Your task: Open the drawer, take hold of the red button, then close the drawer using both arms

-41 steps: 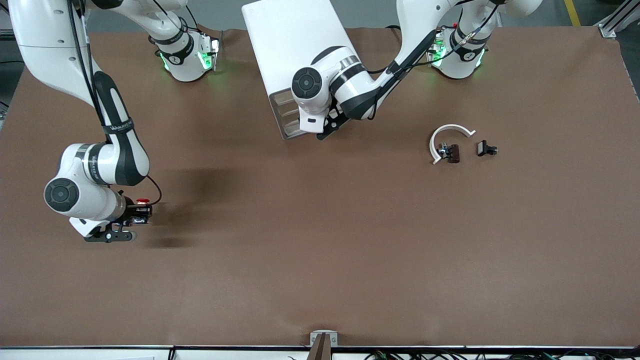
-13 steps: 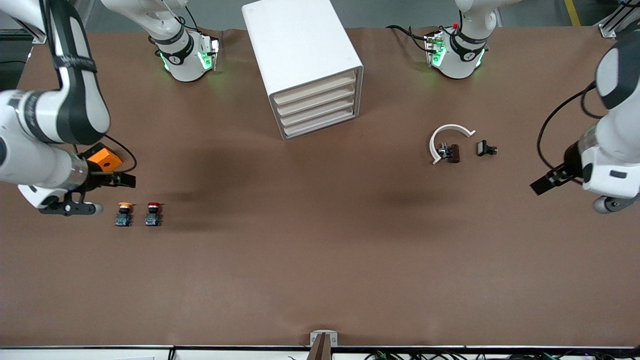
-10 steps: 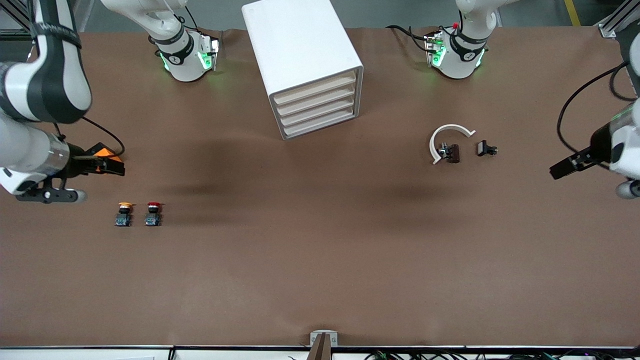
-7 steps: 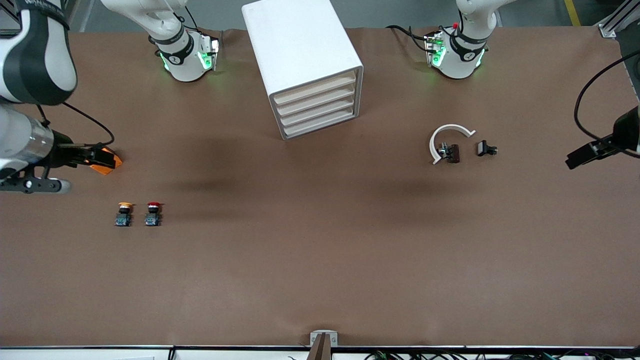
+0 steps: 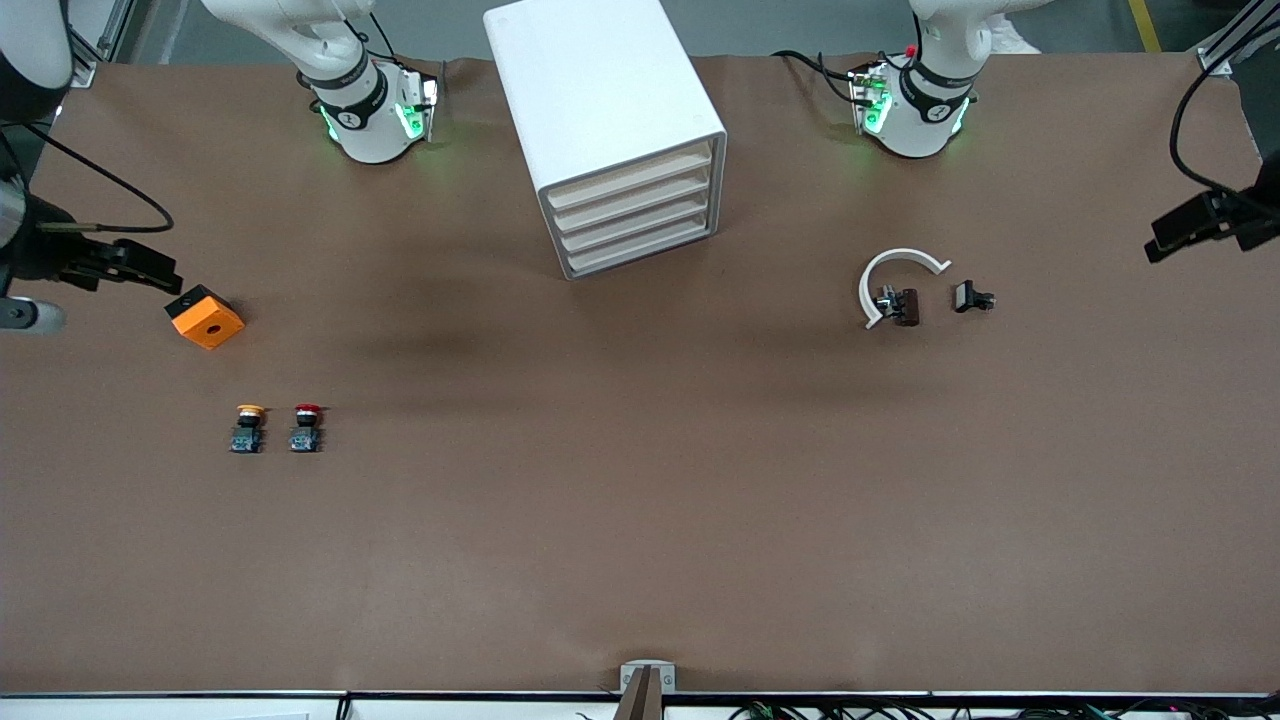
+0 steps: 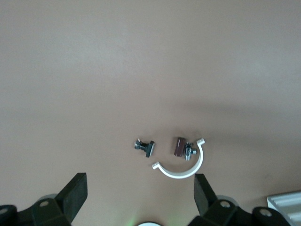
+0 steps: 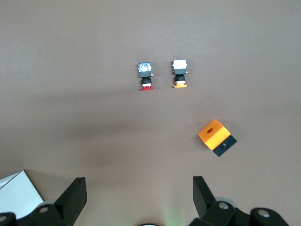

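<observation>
The small red-capped push-button (image 5: 307, 428) stands on the brown worktop (image 5: 640, 520) beside an orange-capped button (image 5: 249, 428). Both the left tool (image 5: 1185, 225) and the right tool (image 5: 140, 268) hang wide and empty.

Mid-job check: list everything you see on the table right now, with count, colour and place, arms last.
drawer cabinet: one, white, all drawers shut, between the arm bases.
button: one, red cap, toward the right arm's end.
orange-capped button: one, beside the red one.
orange block: one, orange, farther from the front camera than the buttons.
curved clip: one, white, toward the left arm's end.
small fittings: two, dark, by the clip.
right end effector: black, open, empty, near the block.
left end effector: black, open, empty, at the left arm's end.
</observation>
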Robot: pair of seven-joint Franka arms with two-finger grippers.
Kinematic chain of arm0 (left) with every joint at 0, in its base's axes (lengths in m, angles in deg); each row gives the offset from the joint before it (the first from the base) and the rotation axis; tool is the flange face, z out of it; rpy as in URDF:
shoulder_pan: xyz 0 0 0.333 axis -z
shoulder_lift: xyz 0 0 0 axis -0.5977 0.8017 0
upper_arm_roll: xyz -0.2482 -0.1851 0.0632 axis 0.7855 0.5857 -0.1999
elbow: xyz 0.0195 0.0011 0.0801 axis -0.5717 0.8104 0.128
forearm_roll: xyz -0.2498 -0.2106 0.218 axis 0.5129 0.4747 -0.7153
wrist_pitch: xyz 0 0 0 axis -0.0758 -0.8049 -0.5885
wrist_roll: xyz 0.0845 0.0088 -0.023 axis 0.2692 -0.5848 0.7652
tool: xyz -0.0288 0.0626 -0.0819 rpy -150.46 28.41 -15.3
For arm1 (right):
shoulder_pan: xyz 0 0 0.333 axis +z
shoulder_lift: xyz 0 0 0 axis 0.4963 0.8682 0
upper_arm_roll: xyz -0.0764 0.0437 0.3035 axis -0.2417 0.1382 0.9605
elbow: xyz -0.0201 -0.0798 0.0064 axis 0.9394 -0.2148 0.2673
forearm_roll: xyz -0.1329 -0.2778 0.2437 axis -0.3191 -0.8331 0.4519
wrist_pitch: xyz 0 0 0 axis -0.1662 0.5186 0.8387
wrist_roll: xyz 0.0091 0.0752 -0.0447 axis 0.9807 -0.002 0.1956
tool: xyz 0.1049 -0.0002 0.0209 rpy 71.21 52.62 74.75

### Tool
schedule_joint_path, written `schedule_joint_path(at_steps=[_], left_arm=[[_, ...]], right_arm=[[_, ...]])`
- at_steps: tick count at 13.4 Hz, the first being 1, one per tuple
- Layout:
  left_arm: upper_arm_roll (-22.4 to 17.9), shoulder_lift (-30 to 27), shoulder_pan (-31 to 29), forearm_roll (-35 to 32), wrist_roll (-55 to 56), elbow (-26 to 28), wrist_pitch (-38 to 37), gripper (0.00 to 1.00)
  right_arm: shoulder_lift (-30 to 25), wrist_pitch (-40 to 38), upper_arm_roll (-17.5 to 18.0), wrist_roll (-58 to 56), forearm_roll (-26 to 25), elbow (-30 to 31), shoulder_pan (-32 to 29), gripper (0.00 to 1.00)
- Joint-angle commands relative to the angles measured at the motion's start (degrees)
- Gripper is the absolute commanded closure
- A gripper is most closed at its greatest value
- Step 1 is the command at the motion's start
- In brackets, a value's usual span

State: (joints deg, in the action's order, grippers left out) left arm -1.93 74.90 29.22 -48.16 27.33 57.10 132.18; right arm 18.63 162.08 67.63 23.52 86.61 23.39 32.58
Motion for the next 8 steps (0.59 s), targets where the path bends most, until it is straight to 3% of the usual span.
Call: schedule_joint_path(at_steps=[1,5,8], left_arm=[[-1.36,-5.73,3.26,0.73,0.01,6.18,0.56,0.00],[-1.18,-9.78,4.94,0.73,0.02,11.64,3.81,0.00],[-1.44,-9.61,4.68,0.64,-1.03,11.21,4.08,0.00]], right_arm=[[0.08,-4.61,0.15,-0.17,0.64,-4.18,-1.33,0.00],[-0.01,-5.76,0.33,-3.95,0.65,-5.24,-2.82,0.00],[0.17,-8.57,0.59,-3.43,0.64,-9.10,-2.82,0.00]])
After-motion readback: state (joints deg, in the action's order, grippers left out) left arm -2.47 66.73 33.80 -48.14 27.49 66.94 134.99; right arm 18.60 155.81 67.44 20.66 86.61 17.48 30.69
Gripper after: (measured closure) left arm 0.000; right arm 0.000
